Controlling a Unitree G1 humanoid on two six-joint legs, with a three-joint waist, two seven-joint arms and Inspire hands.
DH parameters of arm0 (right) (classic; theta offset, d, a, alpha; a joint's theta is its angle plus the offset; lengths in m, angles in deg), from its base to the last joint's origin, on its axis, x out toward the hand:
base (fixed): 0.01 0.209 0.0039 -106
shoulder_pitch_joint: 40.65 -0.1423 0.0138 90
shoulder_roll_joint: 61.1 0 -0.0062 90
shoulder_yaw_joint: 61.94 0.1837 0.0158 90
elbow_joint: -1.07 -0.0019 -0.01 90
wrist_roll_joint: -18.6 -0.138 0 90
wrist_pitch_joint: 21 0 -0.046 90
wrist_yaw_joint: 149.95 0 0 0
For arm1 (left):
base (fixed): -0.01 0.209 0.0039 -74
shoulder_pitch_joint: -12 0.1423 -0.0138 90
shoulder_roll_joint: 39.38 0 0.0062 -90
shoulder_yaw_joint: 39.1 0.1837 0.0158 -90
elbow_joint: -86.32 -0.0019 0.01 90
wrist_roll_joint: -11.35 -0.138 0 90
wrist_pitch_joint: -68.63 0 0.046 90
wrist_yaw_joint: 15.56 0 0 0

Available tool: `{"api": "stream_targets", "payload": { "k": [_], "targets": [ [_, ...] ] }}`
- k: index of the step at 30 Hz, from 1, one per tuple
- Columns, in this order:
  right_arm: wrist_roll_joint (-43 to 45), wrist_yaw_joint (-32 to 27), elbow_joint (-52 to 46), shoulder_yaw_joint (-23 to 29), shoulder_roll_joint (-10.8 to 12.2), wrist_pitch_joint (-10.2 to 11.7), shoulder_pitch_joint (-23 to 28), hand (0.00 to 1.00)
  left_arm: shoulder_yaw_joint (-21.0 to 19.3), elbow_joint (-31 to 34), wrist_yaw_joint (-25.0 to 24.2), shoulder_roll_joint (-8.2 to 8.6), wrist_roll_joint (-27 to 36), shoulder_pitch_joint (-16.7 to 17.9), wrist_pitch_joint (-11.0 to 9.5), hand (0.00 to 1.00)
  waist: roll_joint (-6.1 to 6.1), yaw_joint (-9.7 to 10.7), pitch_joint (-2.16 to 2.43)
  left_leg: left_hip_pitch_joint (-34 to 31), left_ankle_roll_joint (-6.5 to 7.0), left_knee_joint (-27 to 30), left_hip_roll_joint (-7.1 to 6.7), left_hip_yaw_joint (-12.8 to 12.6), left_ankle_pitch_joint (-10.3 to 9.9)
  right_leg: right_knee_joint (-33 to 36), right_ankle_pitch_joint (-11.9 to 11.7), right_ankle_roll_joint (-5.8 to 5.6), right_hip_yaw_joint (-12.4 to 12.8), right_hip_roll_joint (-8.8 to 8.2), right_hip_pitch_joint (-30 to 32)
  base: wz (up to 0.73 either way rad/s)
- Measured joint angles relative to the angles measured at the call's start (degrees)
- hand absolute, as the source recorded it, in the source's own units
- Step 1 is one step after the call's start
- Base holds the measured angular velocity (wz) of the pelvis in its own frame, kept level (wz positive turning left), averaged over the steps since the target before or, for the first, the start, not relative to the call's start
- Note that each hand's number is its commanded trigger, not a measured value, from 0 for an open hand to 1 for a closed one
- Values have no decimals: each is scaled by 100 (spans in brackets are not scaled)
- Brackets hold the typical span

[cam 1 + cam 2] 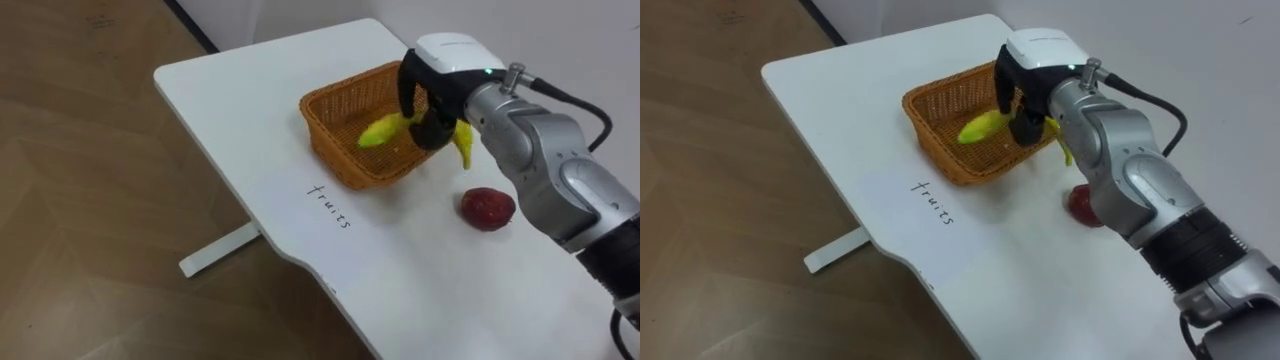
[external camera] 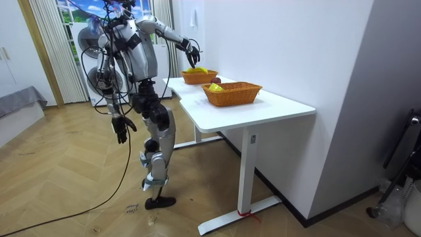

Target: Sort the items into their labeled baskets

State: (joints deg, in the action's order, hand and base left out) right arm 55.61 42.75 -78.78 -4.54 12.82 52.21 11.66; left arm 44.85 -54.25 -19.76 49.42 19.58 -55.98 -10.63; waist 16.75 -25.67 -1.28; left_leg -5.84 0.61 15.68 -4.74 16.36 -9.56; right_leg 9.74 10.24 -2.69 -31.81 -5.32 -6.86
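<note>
The right hand reaches in from the right and is over the far right part of the wicker basket. Its dark fingers are curled round a banana, closed tight enough that no gap shows between them and the fruit. One yellow-green end of the banana sticks out to the hand's left, over the inside of the basket. A second yellow end hangs out on the other side, beyond the basket's right rim and above the table. Whether the banana touches the basket's floor or wall cannot be told.

The basket sits near the far edge of the white table. A handwritten label is on the tabletop just in front of the basket's near wall. A red fruit lies on the bare table to the right of the basket, apart from it, near the right forearm and below the hand, untouched.

In the room view the robot stands upright on the wooden floor at the table's long side, on the room view's left, with the right arm stretched out over the farther basket. The left hand hangs at its side, below the tabletop, fingers loose and holding nothing. A second basket stands nearer the camera on the same table, apart from the first, with a yellow item showing above its rim.
</note>
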Motion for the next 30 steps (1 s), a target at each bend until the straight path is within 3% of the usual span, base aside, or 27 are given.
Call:
{"api": "stream_targets", "payload": {
  "k": [23, 30],
  "targets": [
    [385, -9, -23, -4, -22, 196, 0, 0, 5, -1, -50, -1, -1, -18, -87, 0, -25, 10, -16, 3, 3, 0, 5, -63, -2, -1, 0, -1, 35, -11, 27, 0],
    [371, -146, -147, 38, -36, 244, 5, 0, -2, -9, -29, 19, 9, -13, -142, 0, -28, 221, -12, 75, 8, 9, 10, -105, -4, 2, 0, 0, 203, -6, -10, -3]
  ]
}}
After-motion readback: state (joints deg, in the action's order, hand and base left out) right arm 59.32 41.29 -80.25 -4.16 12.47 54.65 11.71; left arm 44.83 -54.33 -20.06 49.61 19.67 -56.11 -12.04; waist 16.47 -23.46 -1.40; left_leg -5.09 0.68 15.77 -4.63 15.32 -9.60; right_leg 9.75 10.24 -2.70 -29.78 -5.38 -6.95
